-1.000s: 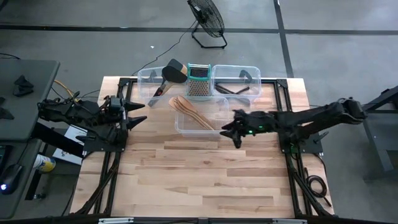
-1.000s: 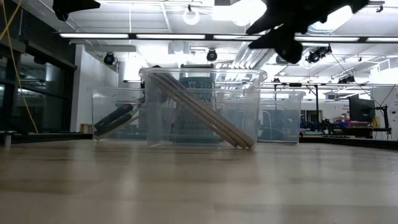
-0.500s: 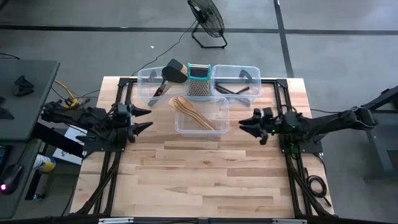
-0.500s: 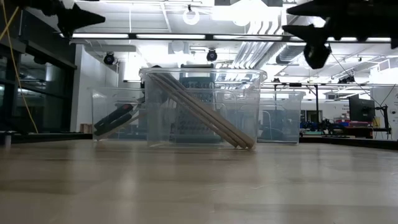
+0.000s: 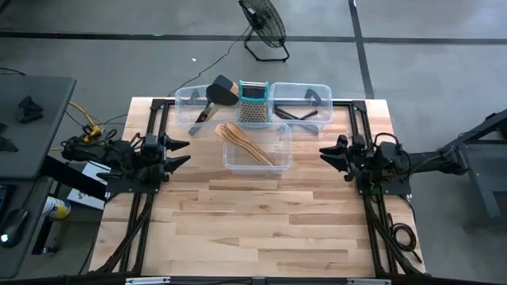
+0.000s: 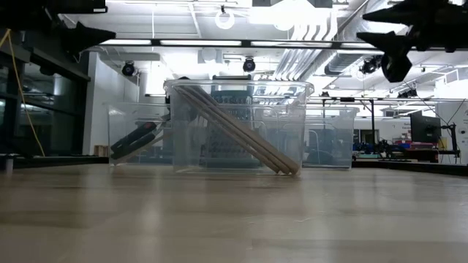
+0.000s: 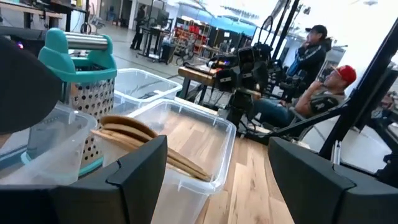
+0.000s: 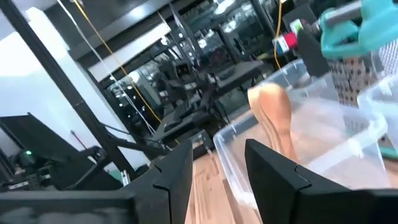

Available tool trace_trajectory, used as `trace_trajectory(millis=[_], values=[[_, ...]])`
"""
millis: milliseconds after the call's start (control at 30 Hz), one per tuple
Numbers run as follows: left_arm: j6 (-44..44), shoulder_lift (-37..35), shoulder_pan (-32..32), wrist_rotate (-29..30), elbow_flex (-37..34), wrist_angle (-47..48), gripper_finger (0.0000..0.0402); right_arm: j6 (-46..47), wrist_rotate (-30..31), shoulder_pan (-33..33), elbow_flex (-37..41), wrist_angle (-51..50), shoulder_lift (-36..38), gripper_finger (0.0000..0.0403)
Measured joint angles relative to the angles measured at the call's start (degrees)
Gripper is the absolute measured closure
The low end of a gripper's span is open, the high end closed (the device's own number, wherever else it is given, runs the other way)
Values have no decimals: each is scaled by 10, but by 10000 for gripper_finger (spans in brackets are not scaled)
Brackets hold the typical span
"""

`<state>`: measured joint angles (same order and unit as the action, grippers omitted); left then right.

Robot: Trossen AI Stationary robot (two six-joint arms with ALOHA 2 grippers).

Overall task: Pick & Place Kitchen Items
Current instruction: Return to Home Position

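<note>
Left gripper and right gripper hung over the side rails of the table, one at each end, both pointing inward at the middle bin and well apart from it. Each had its fingers spread and carried nothing, which fits arms parked for home rather than poised for a reach.

Light wooden spoons lay together in the middle bin, bowls up on the rear rim and handles slanting down to the floor at the opposite side; the low view showed that lean plainly, so they looked settled. A black spatula leaned in the left bin, and black-handled tools lay in the right bin.

Between those 2 rear bins stood a teal-topped grater; I cannot tell whether it sat inside either. No utensil showed on the bare boards, so the sorting looked finished. A floor fan stood beyond the table, and 2 people sat off past the right arm.
</note>
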<state>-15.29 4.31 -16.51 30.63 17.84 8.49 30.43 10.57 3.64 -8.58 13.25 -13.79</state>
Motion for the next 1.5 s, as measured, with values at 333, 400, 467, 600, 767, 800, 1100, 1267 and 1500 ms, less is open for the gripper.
trace_trajectory(millis=[333,400,467,600,767,800,1100,1267,1500], values=[[-16,-39,0,-5,-73,-63,126,-37,12,0,0,-19,63,264],[-22,-40,0,-6,-98,-94,126,-46,17,0,0,-6,64,264],[-26,-39,0,-6,-126,-123,126,-52,15,0,0,4,61,264],[-28,-39,0,-8,-170,-196,126,-56,22,0,0,13,50,264],[-30,-39,0,-6,-167,-174,126,-76,19,0,18,98,29,264],[-30,-40,0,-5,-167,-178,126,-81,14,0,26,125,23,264],[-28,-40,0,-5,-169,-169,126,-91,13,0,80,186,15,264],[-24,-40,0,-5,-170,-169,126,-99,12,0,81,165,33,264],[-9,-40,0,-15,-170,-155,126,-79,-2,0,81,52,88,264]])
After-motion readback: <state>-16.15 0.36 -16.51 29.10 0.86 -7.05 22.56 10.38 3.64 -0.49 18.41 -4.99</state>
